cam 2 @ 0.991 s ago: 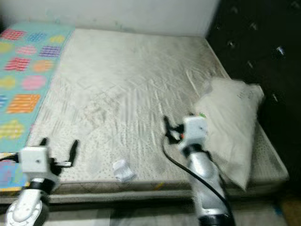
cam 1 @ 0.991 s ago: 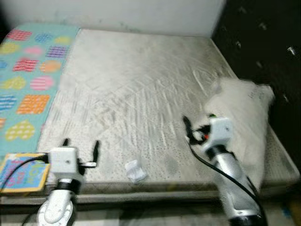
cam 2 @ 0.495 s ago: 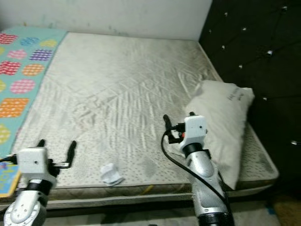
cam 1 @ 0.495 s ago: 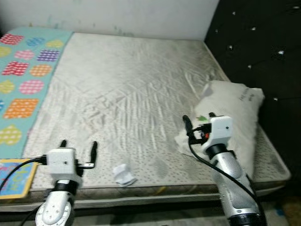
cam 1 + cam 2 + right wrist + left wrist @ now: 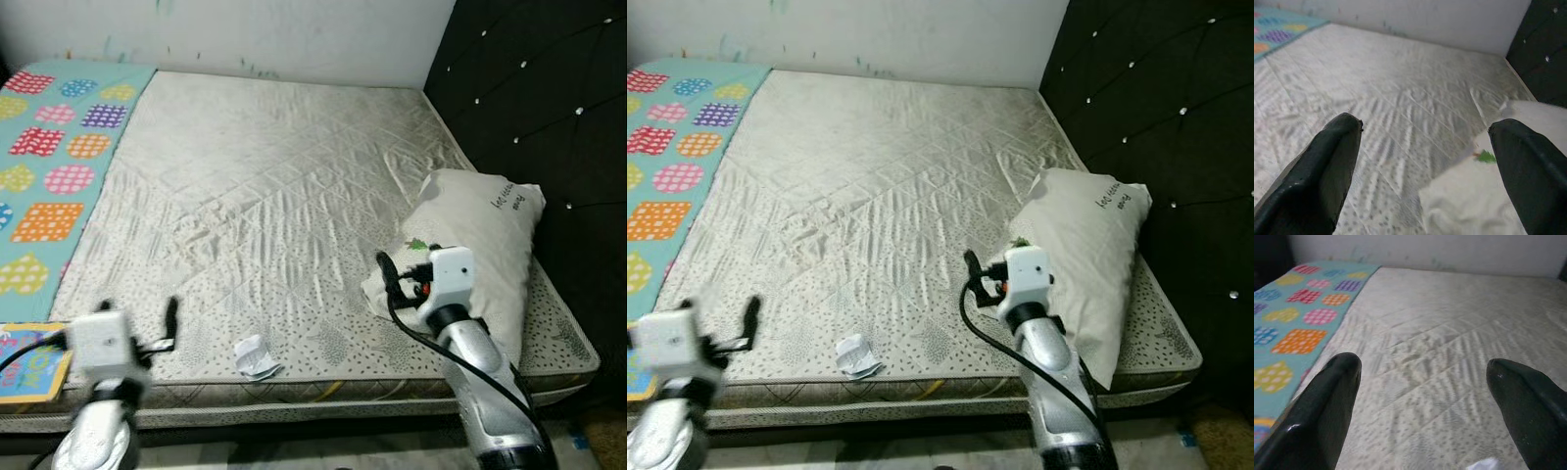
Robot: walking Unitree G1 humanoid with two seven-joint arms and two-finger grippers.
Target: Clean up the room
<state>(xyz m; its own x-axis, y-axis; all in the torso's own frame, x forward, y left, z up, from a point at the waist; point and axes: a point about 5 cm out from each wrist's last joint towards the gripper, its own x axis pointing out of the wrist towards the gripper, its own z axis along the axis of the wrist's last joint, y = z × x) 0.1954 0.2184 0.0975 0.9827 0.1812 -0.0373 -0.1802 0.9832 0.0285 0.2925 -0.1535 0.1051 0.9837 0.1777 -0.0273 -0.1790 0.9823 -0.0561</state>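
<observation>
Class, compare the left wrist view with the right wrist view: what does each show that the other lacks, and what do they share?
The left wrist view alone has much of the patterned teal blanket along the mattress and a bit of the crumpled white paper near the bed's front edge. The right wrist view alone has the white pillow, with its small green mark, and the dark tufted headboard. Both share the quilted mattress, the white wall behind it, and two black fingers spread apart: the left gripper and the right gripper are open.
</observation>
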